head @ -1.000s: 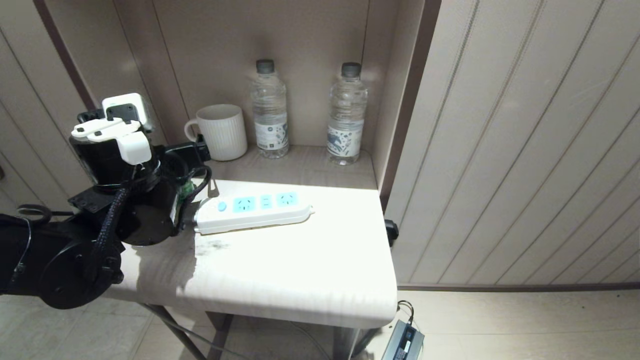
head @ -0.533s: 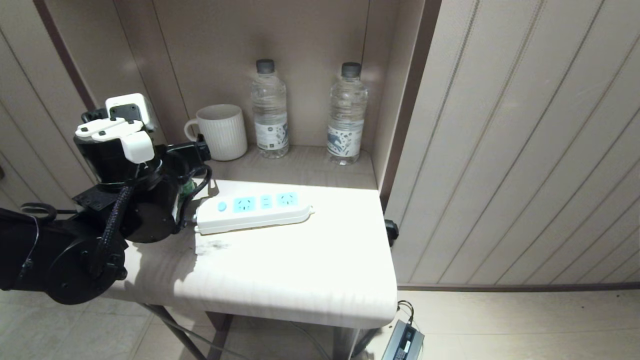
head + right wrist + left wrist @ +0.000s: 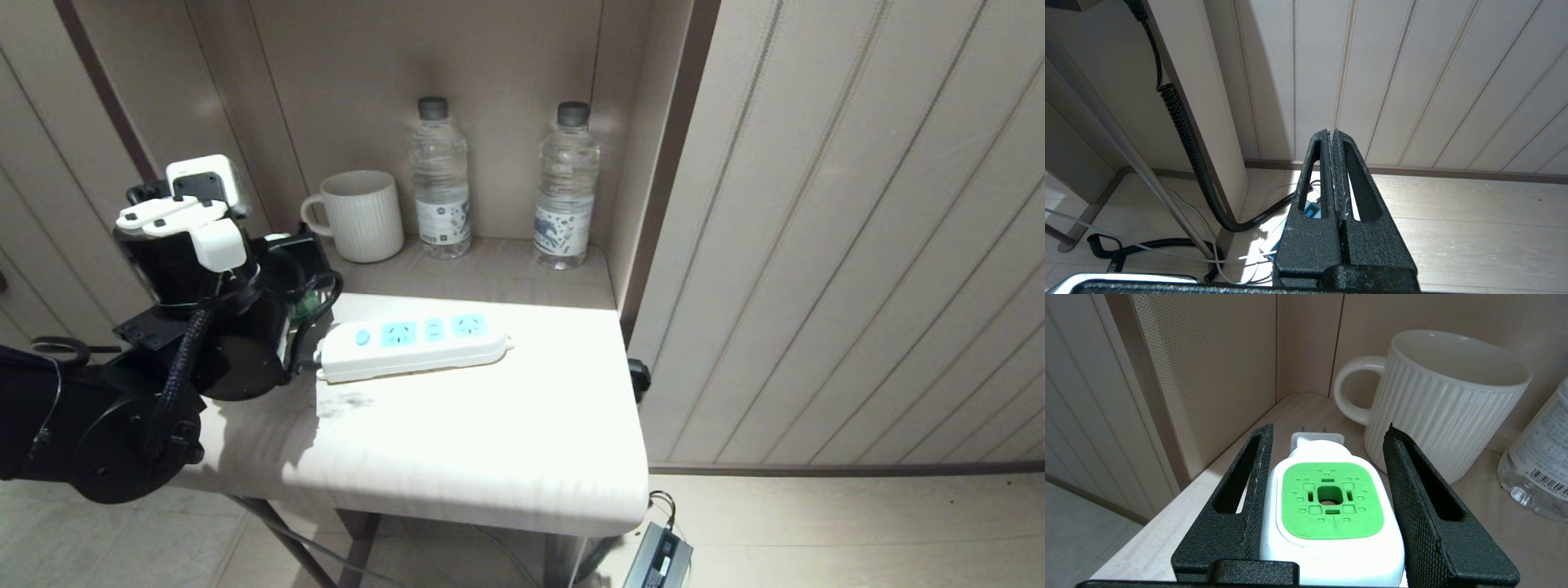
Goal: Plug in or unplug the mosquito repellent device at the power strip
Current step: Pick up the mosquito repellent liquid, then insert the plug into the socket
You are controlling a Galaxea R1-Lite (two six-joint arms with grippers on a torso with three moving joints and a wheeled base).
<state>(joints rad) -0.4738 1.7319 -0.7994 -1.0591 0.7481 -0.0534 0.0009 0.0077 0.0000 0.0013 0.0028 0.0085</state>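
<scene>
Pale wood grain covers the one counter [image 3: 490,441], a slab with rounded corners that runs back into a beige alcove. On it lies one power strip [image 3: 412,349]: a long, smooth white plastic bar with a light-blue round switch and three light-blue socket faces, all of them empty. Behind it stand two clear plastic water bottles [image 3: 441,180], tall ribbed cylinders with grey caps and printed labels, side by side against the back wall. Left of them sits one white mug [image 3: 1437,404], glossy ceramic with vertical ribs and a loop handle.

One black left arm reaches in over the counter's left edge. Its left gripper [image 3: 1327,457] carries two wedge-shaped fingers [image 3: 1249,486] of rough, grainy black plastic, each with a long slot. The jaws straddle the mosquito repellent device [image 3: 1331,514], which sits just left of the mug and apart from the strip: the left one lies against its side, the right one shows a thin gap. That device is a rounded white plastic block with a matte green square top pierced by small holes, two metal prongs pointing toward the alcove corner.

Off to the side, the right gripper [image 3: 1334,141] hangs low above the floor, jaws pressed together on nothing.
</scene>
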